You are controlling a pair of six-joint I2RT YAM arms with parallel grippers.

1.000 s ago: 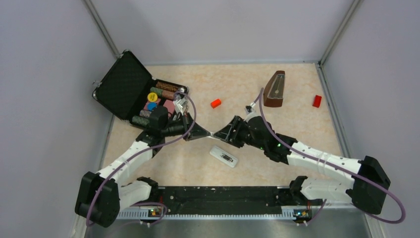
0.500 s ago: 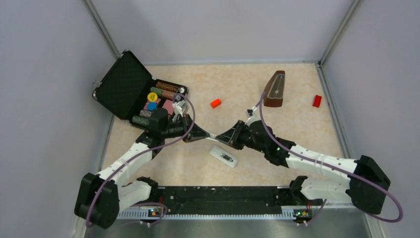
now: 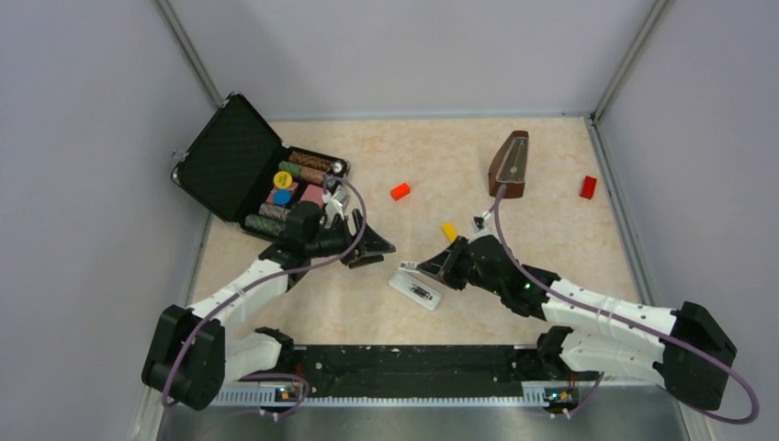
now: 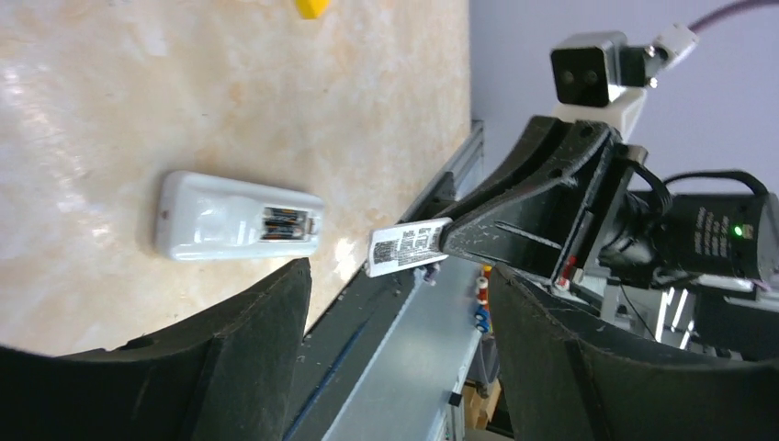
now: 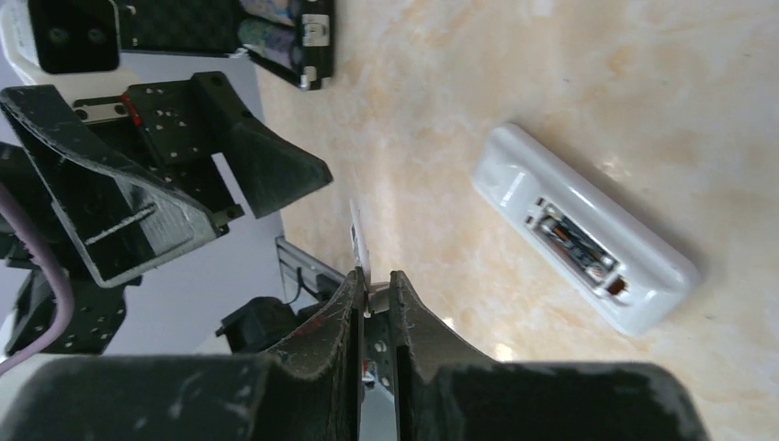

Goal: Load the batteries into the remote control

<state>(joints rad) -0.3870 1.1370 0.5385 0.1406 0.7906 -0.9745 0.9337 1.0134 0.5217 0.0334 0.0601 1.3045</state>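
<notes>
The white remote control (image 3: 415, 290) lies back up on the table, also seen in the left wrist view (image 4: 211, 216) and the right wrist view (image 5: 643, 285). Dark batteries (image 4: 287, 221) (image 5: 571, 239) sit in its open back recess. My right gripper (image 3: 432, 265) (image 5: 372, 278) is shut on the edge of a small loose white piece with a printed label (image 4: 409, 246) (image 5: 358, 234), holding it well above the table. My left gripper (image 3: 375, 250) (image 4: 397, 285) stands open and empty, a little to the left of that piece.
An open black case (image 3: 230, 156) with chips stands at the back left. A yellow block (image 3: 448, 231) lies just behind my right gripper. Red blocks (image 3: 400, 191) (image 3: 588, 186) and a brown metronome (image 3: 510, 165) sit farther back. A dark rail (image 3: 413, 363) runs along the near edge.
My left gripper let go of the white piece, opened and moved lower. My right gripper closed on the piece and carried it nearer and lower, still high above the table.
</notes>
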